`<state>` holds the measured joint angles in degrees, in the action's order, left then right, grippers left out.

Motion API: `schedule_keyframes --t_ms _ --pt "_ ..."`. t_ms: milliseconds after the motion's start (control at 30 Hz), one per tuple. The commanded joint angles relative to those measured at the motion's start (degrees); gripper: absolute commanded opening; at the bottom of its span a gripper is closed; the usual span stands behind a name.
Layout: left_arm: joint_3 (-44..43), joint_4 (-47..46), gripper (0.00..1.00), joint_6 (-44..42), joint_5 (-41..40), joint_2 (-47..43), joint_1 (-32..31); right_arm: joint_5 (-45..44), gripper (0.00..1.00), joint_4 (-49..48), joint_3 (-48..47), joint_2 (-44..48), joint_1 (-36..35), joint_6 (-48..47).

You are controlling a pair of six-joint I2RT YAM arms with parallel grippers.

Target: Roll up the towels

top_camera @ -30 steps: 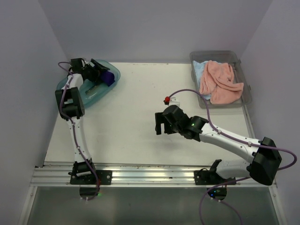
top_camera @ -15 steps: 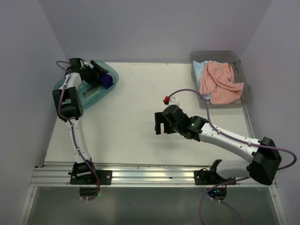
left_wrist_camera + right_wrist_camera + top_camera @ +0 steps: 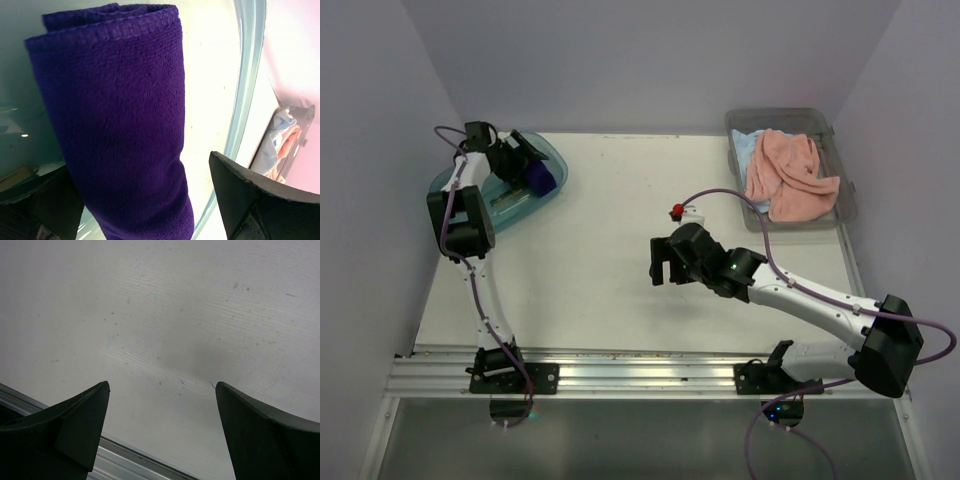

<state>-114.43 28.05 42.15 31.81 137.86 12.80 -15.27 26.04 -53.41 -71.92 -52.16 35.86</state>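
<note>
Three towels are in sight. The dark purple towel [image 3: 115,125] is rolled into a thick cylinder and lies inside the teal tub [image 3: 247,75], directly between the left fingers [image 3: 245,200]. Those fingers stand spread and released. In the left wrist view, a strip of tub floor shows between the roll and the finger on the view's right side. The other finger, at the lower left corner, sits close against the roll, and whether it touches cannot be told. The roll's stitched hem runs across its end farthest from the fingertips. The tub's curved rim passes just beyond the right-side finger.

The salmon pink towel [image 3: 790,175] and the light blue towel [image 3: 745,148] lie crumpled and unrolled in the clear grey bin [image 3: 847,210], well apart from both pairs of fingers. The pink one lies over most of the blue one.

The right fingers [image 3: 75,425] are likewise spread wide and released, grasping nothing. Only bare white surface [image 3: 165,330] shows between them. In the right wrist view, a metal rail [image 3: 135,457] runs just below the left-side finger.
</note>
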Motion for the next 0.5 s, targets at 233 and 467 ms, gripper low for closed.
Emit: schedule_keyframes --t_ms 233,467 --pt "-0.2 6.0 1.0 -4.0 -4.8 -5.7 0.9 0.3 0.91 -2.0 0.4 3.0 0.0 -0.3" --pt "0.1 9.1 1.0 -5.8 -7.4 -7.1 1.0 0.4 0.91 -2.2 0.9 3.7 0.0 -0.1"
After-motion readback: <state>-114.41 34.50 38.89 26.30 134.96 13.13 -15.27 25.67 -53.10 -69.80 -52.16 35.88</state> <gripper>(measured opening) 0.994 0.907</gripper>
